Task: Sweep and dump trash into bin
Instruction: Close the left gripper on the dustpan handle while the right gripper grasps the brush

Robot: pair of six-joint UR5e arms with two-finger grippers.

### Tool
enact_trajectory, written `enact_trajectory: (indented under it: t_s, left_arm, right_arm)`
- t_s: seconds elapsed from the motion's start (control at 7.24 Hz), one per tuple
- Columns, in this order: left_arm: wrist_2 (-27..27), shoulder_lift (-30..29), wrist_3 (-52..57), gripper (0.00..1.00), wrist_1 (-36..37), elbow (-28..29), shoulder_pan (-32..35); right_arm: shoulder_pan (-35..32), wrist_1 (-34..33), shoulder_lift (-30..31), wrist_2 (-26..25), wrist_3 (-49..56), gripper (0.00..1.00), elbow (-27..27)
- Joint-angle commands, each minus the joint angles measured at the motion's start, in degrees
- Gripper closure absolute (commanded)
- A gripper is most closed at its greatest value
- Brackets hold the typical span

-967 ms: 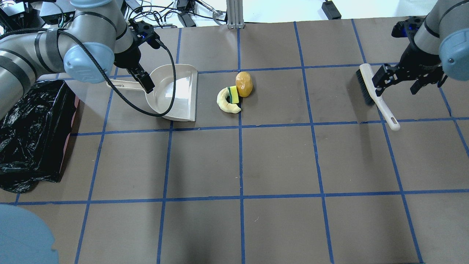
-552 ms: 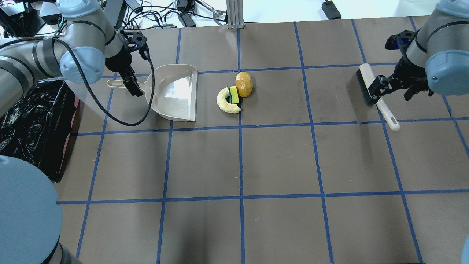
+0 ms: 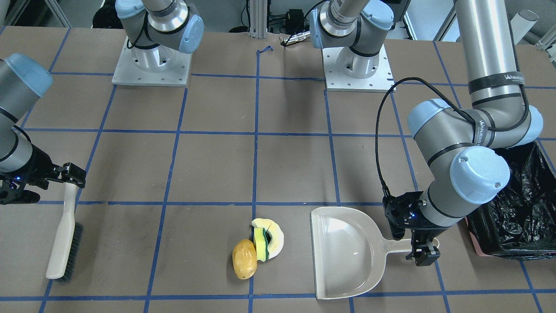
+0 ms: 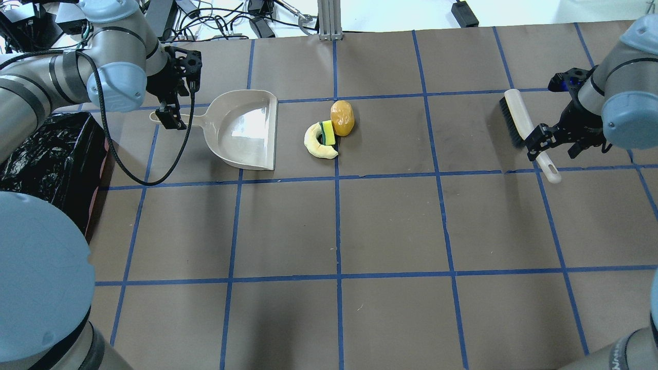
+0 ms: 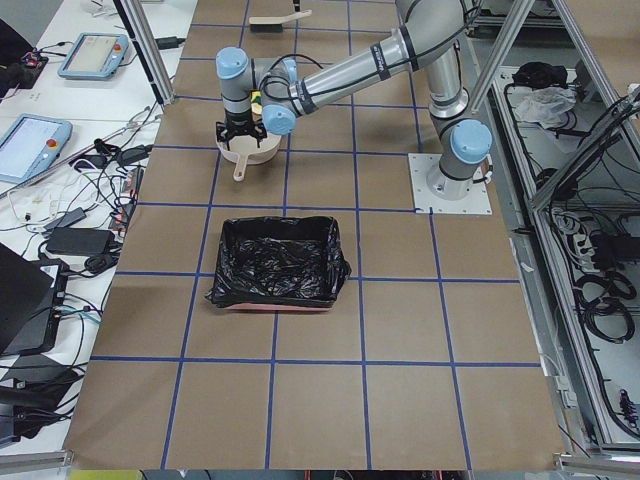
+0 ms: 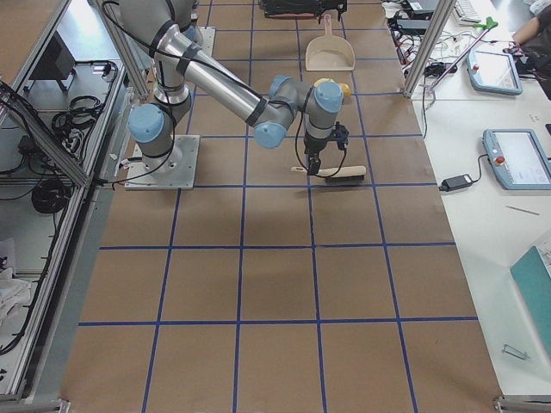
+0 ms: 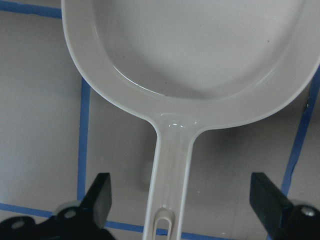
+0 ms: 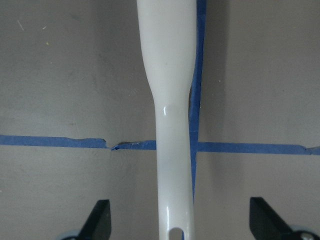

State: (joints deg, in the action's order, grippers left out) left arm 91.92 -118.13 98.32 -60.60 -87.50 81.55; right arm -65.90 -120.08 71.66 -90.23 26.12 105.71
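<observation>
as both gape wide, left claw (image 7: 181,194) straddles dustpan handle (image 7: 172,160), right claw (image 8: 180,216) brush handle (image 8: 170,100).

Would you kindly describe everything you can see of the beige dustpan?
The dustpan is smooth, glossy beige plastic: a rounded, empty scoop with a straight open edge facing the trash, and a slim handle with a hanging slot. It lies flat on the table. The open left pincer straddles its handle without touching.

Left gripper (image 7: 182,200) and right gripper (image 8: 181,217) point down, jaws spread.
</observation>
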Motion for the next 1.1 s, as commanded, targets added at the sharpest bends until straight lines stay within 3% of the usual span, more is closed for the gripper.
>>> enact_trajectory:
  t_s: [0.0,0.69,0.83,0.97]
  left_arm:
    - [0.10,-1.66,3.38,0.00,0.75,-0.65,-0.16]
    - [-0.34,-3.07,-1.55,0.02,1.63,-0.57,-1.92]
    - [-1.47,-3.25,-1.46,0.05,2.15,-0.04,-2.18]
    - [-1.83,-3.43,-1.20,0.06,3.55,-0.64,-3.14]
  right_arm:
    - [0.16,-4.01,-3.10,-0.56,0.33,0.14,1.08]
    - [-0.37,-3.23,-1.26,-0.04,0.07,0.18,1.08]
    - [-0.37,-3.14,-1.18,-0.04,0.15,0.24,1.08]
    - [-0.37,-3.06,-1.18,-0.38,0.24,0.37,1.08]
